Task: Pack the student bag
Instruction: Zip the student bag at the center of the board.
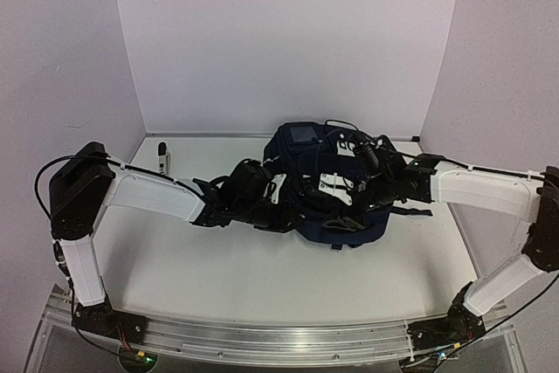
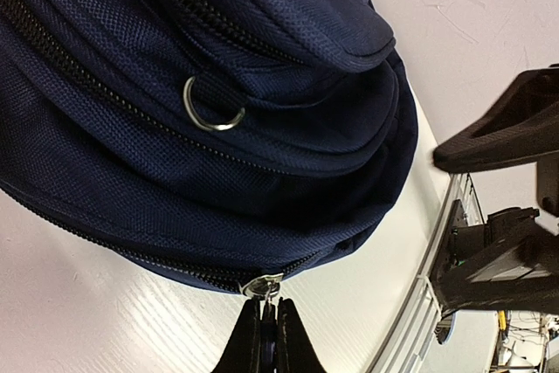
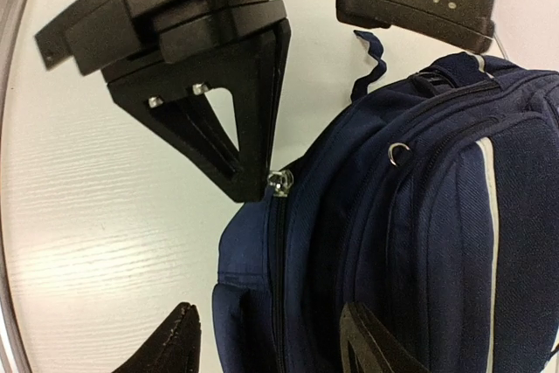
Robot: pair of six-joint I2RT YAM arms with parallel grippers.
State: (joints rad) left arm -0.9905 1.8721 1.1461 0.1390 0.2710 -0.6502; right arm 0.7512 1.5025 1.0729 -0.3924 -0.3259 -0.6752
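Observation:
The student bag [image 1: 301,150], navy blue with thin pale stripes, lies at the back middle of the table, and both arms meet over its near side. My left gripper [image 2: 269,305] is shut on the silver zipper pull [image 2: 262,286] at the bag's [image 2: 175,128] lower edge. The right wrist view shows the same left gripper [image 3: 249,172] pinching that pull [image 3: 279,183] at the top of a closed zip on the bag [image 3: 419,242]. My right gripper [image 3: 271,342] is open, its fingers [image 3: 175,342] standing on either side of the bag's edge and holding nothing.
A dark, pen-like object [image 1: 162,156] lies at the back left of the white table [image 1: 218,259]. A metal rail [image 1: 279,334] runs along the near edge. A small metal D-ring [image 2: 212,111] hangs on the bag's front. White walls enclose the table.

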